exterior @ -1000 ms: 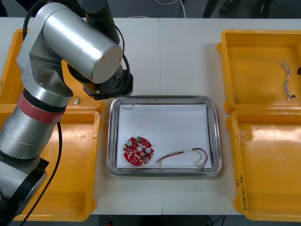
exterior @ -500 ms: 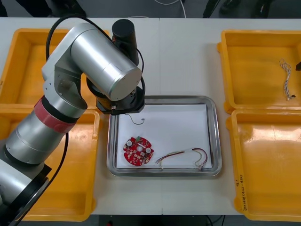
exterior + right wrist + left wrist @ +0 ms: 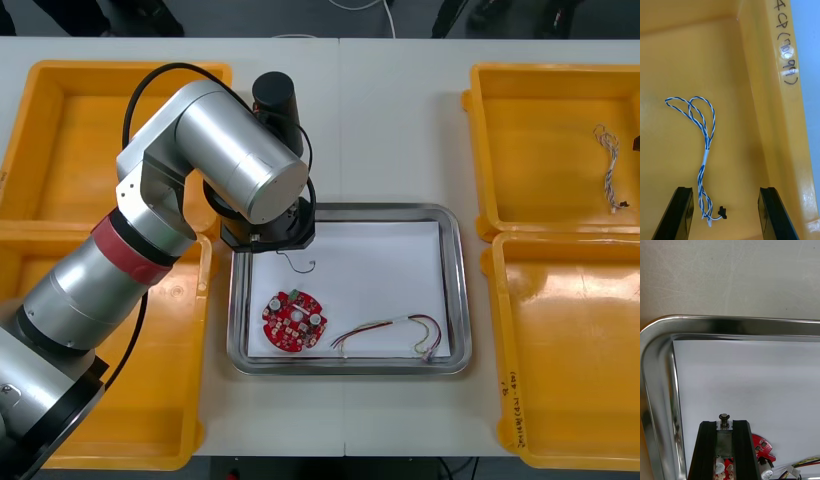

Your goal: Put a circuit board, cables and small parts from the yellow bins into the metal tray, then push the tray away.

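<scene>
My right end effector [image 3: 726, 192] is hanging released over the far right yellow bin [image 3: 763, 112], its two black fingers [image 3: 682, 212] standing wide apart. On that bin's rim, dark marker handwriting is reading roughly "4CP (70.99)". The twisted blue and white cable [image 3: 706, 150] is lying looped on the bin floor, its connector end sitting between my fingers. From above, this cable [image 3: 608, 166] is resting near the bin's outer wall. The near right yellow bin [image 3: 500, 330] is also carrying handwriting on its rim, too small for me to read.

My left end effector [image 3: 724, 424] is grasping a small metal part [image 3: 724, 419], its fingers [image 3: 707, 444] pinching it from both sides over the metal tray [image 3: 733, 323], near its far left corner. The tray [image 3: 455, 290] is sitting on the table [image 3: 390, 120] between the bins, white inside. In it, the round red circuit board [image 3: 293, 321] is lying near the left wall, and the red and yellow cable [image 3: 390, 335] is lying just beside it. A thin dark wire [image 3: 300, 265] is curling over the white lining beneath my left wrist.

My left arm is stretching across the two left yellow bins [image 3: 40, 90], hiding part of them and the tray's corner.
</scene>
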Controlling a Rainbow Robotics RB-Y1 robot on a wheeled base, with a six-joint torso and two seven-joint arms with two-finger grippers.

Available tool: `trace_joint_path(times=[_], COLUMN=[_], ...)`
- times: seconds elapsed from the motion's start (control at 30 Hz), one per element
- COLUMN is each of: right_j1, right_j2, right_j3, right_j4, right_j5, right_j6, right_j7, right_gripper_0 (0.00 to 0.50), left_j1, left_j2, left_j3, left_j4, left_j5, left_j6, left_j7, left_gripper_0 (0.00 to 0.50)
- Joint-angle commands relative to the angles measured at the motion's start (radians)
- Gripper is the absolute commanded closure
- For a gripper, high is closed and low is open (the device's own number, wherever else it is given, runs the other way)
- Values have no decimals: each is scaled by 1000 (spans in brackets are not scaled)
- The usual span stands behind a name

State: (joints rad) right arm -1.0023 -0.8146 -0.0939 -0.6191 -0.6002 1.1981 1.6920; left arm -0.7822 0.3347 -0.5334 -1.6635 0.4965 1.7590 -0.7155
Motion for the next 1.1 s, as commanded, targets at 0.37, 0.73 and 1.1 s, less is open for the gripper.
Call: trace_joint_path(times=[0.37, 0.73, 1.1], right_j1=[-128, -177, -206], right_j2=[35, 46, 68], right_j3=[22, 34, 49], right_j4=[141, 239, 348], right_j5=[20, 51, 48], right_j6=[-95, -137, -215], right_j7=[9, 32, 41], right_gripper_0=[0, 0, 0], left_j1=[4, 4, 3], left_j2=[14, 15, 14], left_j3=[-85, -91, -92], left_j4=[73, 80, 79], left_j5=[20, 28, 28], left_j6=[-112, -115, -119], left_j7=[2, 2, 1], left_gripper_0=[499, 63, 0])
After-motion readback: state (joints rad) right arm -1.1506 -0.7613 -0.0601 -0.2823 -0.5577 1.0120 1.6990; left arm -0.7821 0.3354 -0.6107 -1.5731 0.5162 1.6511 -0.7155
